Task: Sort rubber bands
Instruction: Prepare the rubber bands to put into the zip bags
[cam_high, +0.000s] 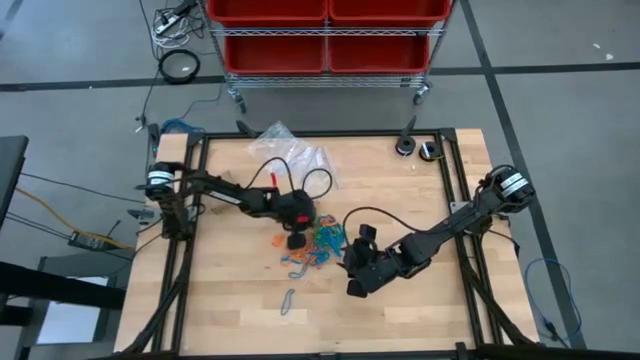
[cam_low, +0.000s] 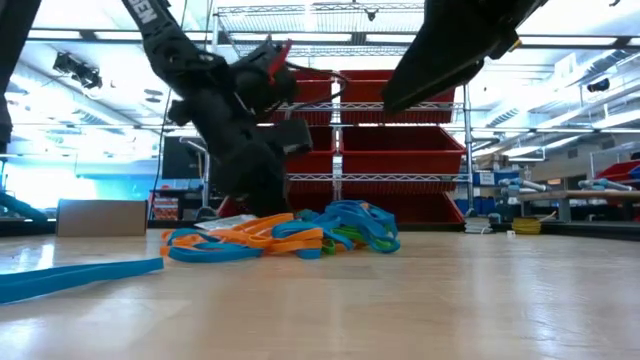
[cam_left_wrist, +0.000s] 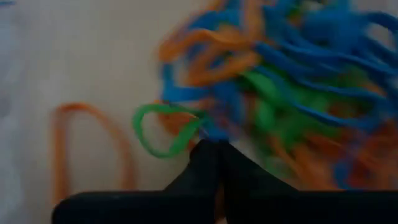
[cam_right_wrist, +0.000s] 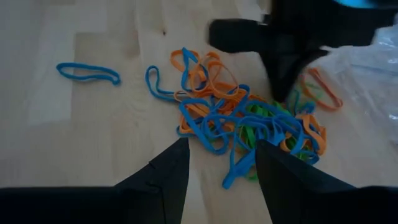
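Observation:
A tangled pile of orange, blue and green rubber bands lies on the middle of the wooden table. My left gripper comes down slanting on the pile's left edge, fingers shut. In the right wrist view it shows dark at the pile's far side. My right gripper hovers open just right of the pile, above the table, with nothing between its fingers. A lone blue band lies toward the near edge, and a lone orange band lies flat beside the left gripper. My left gripper has its shut fingertips in the pile's edge, coming slanting down from the table's left. A green loop and a blue band both run up to the tips; which one lies between them I cannot tell. The bands rest on the table.
Crumpled clear plastic bags lie at the far side, with a black cable loop beside them. Two small round things sit at the far right corner. A rack of red bins stands beyond the far edge. Black frame rails run along both sides.

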